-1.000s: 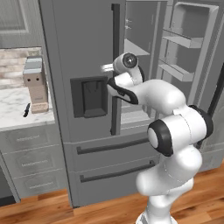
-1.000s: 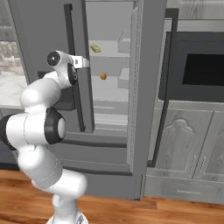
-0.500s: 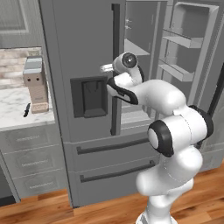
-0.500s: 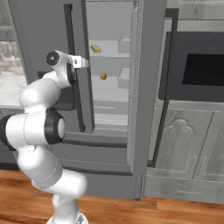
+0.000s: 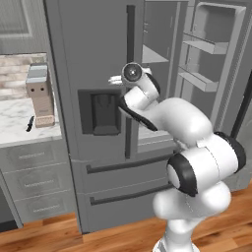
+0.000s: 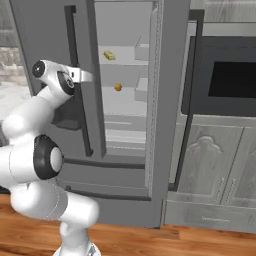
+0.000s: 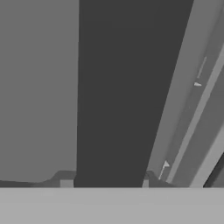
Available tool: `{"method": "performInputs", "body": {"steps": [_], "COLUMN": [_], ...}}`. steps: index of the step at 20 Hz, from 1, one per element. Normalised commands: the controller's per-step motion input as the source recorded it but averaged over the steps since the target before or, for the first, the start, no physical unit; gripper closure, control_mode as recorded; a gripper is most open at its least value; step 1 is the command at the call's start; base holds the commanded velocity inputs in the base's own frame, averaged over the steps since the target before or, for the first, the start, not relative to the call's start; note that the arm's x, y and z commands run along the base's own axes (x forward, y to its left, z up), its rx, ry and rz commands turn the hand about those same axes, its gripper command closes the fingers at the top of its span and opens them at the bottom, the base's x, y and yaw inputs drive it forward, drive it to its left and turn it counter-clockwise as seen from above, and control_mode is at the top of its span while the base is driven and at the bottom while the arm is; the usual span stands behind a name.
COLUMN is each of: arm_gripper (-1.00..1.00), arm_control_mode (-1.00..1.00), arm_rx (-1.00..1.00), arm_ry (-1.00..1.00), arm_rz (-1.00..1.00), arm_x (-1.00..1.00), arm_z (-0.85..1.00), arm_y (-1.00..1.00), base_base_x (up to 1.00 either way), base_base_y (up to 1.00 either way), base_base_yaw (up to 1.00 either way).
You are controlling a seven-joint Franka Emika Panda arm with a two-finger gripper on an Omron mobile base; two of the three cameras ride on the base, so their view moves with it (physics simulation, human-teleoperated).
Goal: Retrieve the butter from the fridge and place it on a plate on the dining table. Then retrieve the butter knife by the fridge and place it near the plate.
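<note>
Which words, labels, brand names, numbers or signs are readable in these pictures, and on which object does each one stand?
None: no readable text anywhere.
The fridge bears no brand or label on its doors or its dispenser recess.
The oven front shows no numbers or signs.
The beige block on the counter has dark marks only, not letters.

My fridge (image 5: 93, 59) looks like brushed grey metal, matt and smooth, and its long handle (image 7: 120, 92) in front of my hand is a darker, dull, plastic-looking bar. The counter (image 5: 15, 125) beside it has a glossy white marble top with grey veins over matt grey drawer fronts. The floor (image 6: 150, 240) is warm wood planking with a soft sheen. The butter (image 6: 109, 55) on its shelf looks waxy yellow.
</note>
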Motion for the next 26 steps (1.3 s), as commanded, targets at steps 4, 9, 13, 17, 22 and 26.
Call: {"method": "performInputs", "body": {"steps": [4, 9, 13, 17, 22, 26], "arm_gripper": [1.00, 1.00, 1.00, 1.00, 1.00, -1.00], "arm_control_mode": [-1.00, -1.00, -1.00, -1.00, -1.00, -1.00], "arm_rx": [0.00, 0.00, 0.00, 0.00, 0.00, 0.00], "arm_ry": [0.06, 0.09, 0.06, 0.04, 0.00, 0.00], "arm_rz": [-0.32, -0.36, -0.29, -0.23, -0.15, -0.18], "arm_x": [-0.82, -0.88, -0.93, -0.79, -0.47, -0.06], "arm_z": [0.03, 0.03, 0.00, 0.00, 0.00, 0.00], "arm_y": [0.45, 0.63, 0.71, 0.56, 0.43, 0.46], "base_base_x": [0.00, 0.00, 0.00, 0.00, 0.00, 0.00], "base_base_y": [0.00, 0.00, 0.00, 0.00, 0.00, 0.00], "base_base_yaw": [0.00, 0.00, 0.00, 0.00, 0.00, 0.00]}}
